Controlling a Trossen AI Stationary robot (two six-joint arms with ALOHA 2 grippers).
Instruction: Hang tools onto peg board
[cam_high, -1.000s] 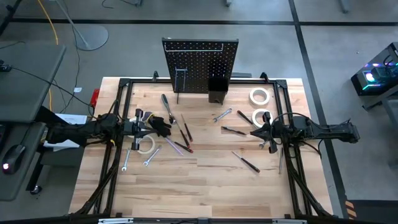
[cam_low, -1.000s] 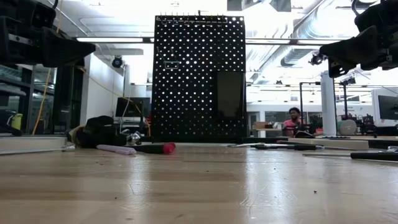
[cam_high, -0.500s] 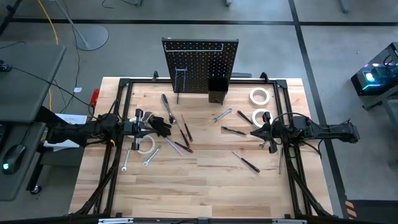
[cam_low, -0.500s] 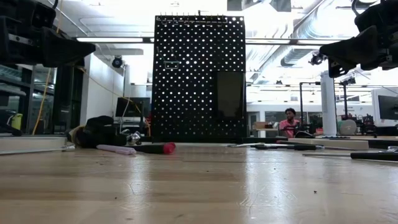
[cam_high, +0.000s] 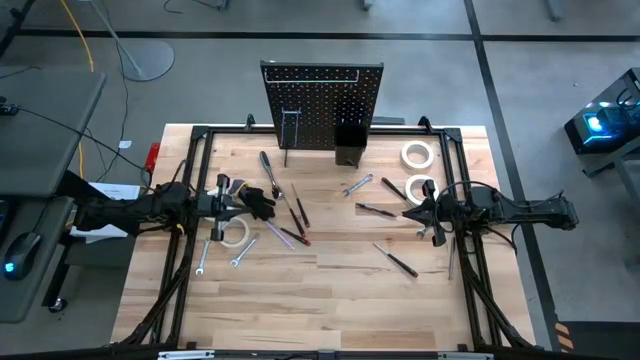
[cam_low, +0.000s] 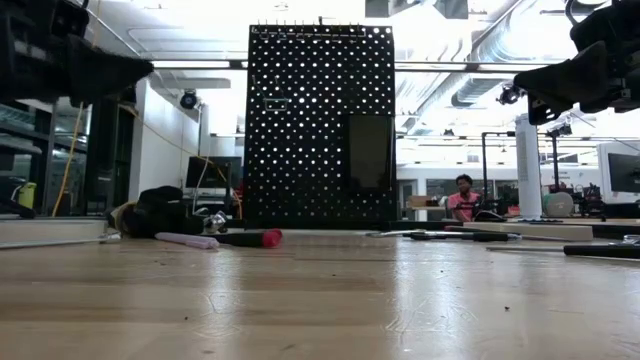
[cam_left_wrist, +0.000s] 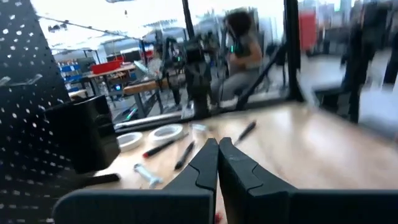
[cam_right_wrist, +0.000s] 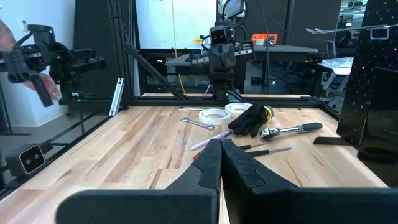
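My left gripper (cam_high: 243, 205): clenched on nothing, its two dark fingers (cam_left_wrist: 202, 167) pressed flat together, hanging above the table's left side and pointing toward the middle.
My right gripper (cam_high: 408, 213): also pinched shut and empty, fingers (cam_right_wrist: 231, 163) meeting in a narrow wedge, held above the right side and facing my left one.
My arms: both stretched out level over the wood from opposite edges, clear of the surface in the low view.
Beside my left gripper: a black glove (cam_high: 258, 203), soft and crumpled, next to a ratchet wrench (cam_high: 266, 170) with a shiny metal shaft; a white tape roll (cam_high: 233, 231) lies flat just beneath my wrist.
Near my right gripper: two more white tape rolls (cam_high: 418, 154), flat rings.
Between us: slim screwdrivers (cam_high: 294, 207) with dark and red handles, and small silver wrenches (cam_high: 357, 185), scattered loose.
Table (cam_high: 330, 290): pale planked wood, smooth, framed by black rails.
Peg board (cam_high: 322, 105): upright black perforated panel at the far edge, with thin metal hooks and a small black box-shaped bin (cam_high: 349, 140); no tool hangs on it.
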